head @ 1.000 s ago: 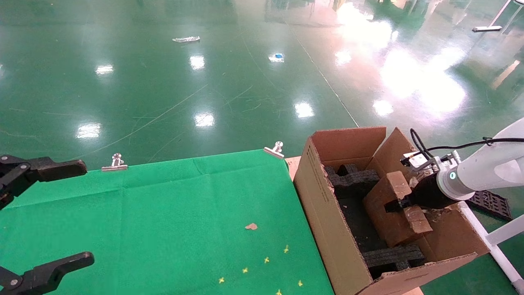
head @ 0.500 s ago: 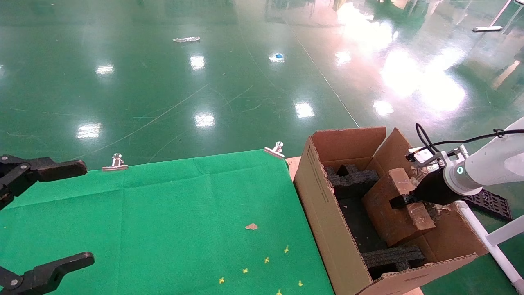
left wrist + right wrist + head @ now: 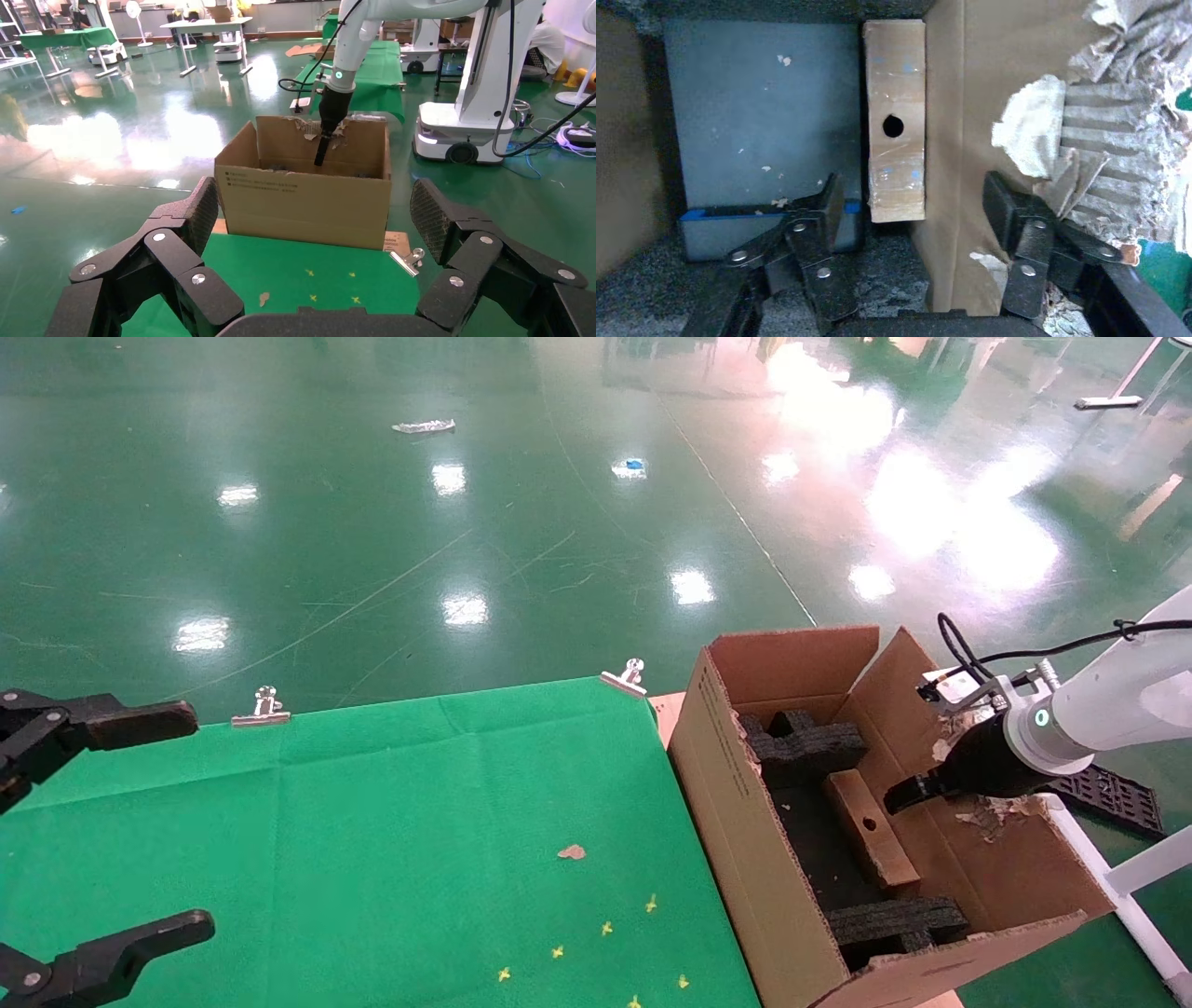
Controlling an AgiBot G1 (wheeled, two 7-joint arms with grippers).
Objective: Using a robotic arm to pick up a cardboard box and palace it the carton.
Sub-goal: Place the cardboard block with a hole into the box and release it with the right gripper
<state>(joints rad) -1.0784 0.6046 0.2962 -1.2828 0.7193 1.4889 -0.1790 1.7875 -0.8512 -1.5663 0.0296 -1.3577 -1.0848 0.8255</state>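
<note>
The large brown carton [image 3: 736, 822] stands just past the right edge of the green cloth and also shows in the left wrist view [image 3: 309, 203]. The small flat cardboard box [image 3: 871, 840] stands on its narrow edge inside it, against the carton's right wall, hole side up [image 3: 895, 126]. The white robotic arm's right gripper [image 3: 917, 789] hangs open just above the box, touching nothing; its jaws straddle the box's end and the carton wall [image 3: 914, 193]. My left gripper [image 3: 186, 820] is parked open at the far left over the cloth [image 3: 314, 200].
Black foam blocks [image 3: 805, 742] [image 3: 894, 919] sit at the carton's far and near ends. The carton's right flap is torn [image 3: 1116, 140]. The green cloth [image 3: 419, 822] is held by metal clips [image 3: 265, 705] [image 3: 626, 677]. A cardboard scrap [image 3: 571, 851] lies on it.
The right gripper held the box tilted over the carton; it has opened and pulled back a little, and the box has dropped on edge inside. The left arm has not moved.
</note>
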